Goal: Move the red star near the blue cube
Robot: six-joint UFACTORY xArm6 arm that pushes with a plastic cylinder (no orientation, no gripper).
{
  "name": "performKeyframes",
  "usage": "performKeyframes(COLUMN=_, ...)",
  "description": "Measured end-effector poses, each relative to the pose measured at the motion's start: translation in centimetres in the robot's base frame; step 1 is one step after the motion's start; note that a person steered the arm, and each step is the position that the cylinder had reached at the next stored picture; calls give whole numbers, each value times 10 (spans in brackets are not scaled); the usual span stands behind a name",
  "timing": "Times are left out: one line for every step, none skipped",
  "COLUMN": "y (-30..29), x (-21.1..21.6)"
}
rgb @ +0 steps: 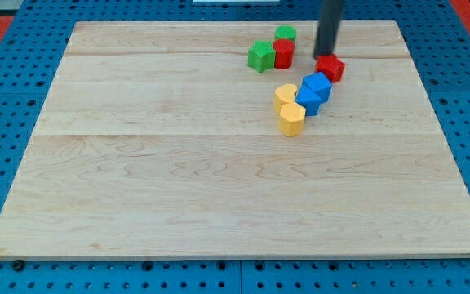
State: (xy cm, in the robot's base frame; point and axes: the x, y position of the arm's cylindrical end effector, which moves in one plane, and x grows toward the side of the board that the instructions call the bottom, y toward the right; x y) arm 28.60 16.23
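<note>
The red star (331, 68) lies near the view's top right of the wooden board (178, 180). My tip (326, 54) stands just above it in the view, touching or almost touching its upper edge. The blue cube (318, 86) sits just below and left of the red star, nearly touching it. A second blue block (308, 101) lies against the cube's lower left.
A yellow heart-like block (285, 96) and a yellow hexagonal block (292, 119) sit left of the blue blocks. A green star (260, 56), a red cylinder (283, 54) and a green cylinder (285, 34) cluster at the view's top.
</note>
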Motion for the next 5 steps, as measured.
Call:
performKeyframes(y=106, x=9)
performKeyframes(y=90, x=45)
performKeyframes(y=40, x=59)
performKeyframes(y=24, x=26)
performKeyframes(y=24, x=5)
